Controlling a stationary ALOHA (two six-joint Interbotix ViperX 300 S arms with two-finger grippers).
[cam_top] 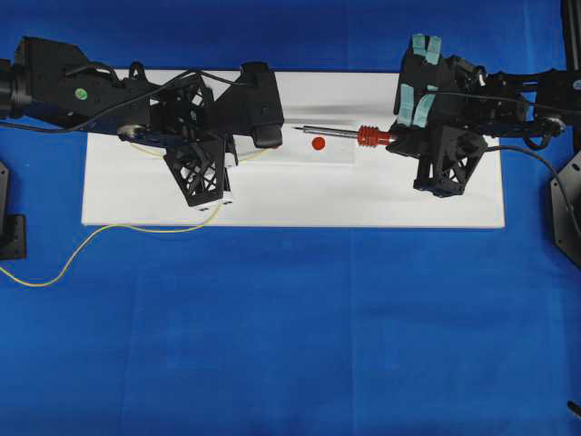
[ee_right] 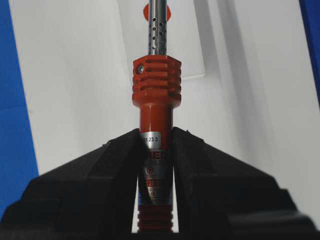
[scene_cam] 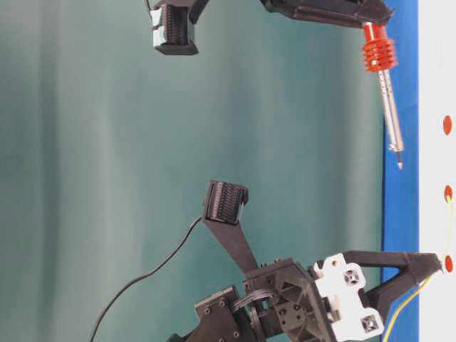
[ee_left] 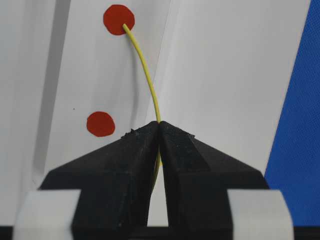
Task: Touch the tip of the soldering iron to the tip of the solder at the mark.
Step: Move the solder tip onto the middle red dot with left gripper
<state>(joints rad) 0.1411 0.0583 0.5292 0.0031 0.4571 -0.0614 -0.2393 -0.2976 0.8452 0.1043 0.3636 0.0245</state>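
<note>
1. My left gripper (ee_left: 159, 131): jaws pressed together on the solder (ee_left: 145, 70), which leaves the fingertips as a thin yellow wire and curves forward over the white board (cam_top: 272, 204). In the left wrist view its free end lies at the edge of the farther of two red dots (ee_left: 118, 19); the nearer red dot (ee_left: 100, 124) sits off to the left of the wire, apart from it. Behind the gripper the rest of the solder trails off the board in a loose curve across the blue cloth (cam_top: 290, 345).

2. My right gripper (ee_right: 156, 145): jaws clamped on the handle of the soldering iron (ee_right: 156, 90), just behind its red-orange ribbed collar. The silver shaft points toward my left gripper. From overhead its tip lies just beside the red mark (cam_top: 318, 143), not on it. From table level the tip hangs clear above the board.

3. Solder tip and iron tip: apart.
</note>
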